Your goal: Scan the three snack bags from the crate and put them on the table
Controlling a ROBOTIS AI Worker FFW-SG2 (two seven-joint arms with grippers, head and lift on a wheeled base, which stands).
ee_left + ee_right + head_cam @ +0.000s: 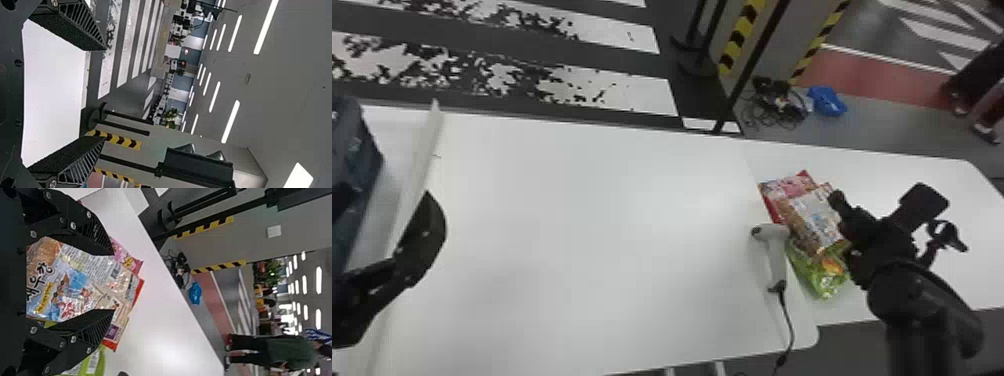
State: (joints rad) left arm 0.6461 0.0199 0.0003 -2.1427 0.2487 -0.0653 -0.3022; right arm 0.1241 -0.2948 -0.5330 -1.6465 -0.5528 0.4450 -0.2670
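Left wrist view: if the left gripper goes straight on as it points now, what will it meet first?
Probably nothing near: the left gripper's way looks free over the white table and past its edge, though its height above is hard to judge.

The dark blue crate (354, 165) is cut off by the head view's left edge; I can't tell its contents. The orange-and-white plastic snack bag (807, 217) partly covers the red-and-pink bag (772, 192) and shiny green bag (824, 282). The black right gripper (843, 225) hides some of the pile, whose print blurs there.
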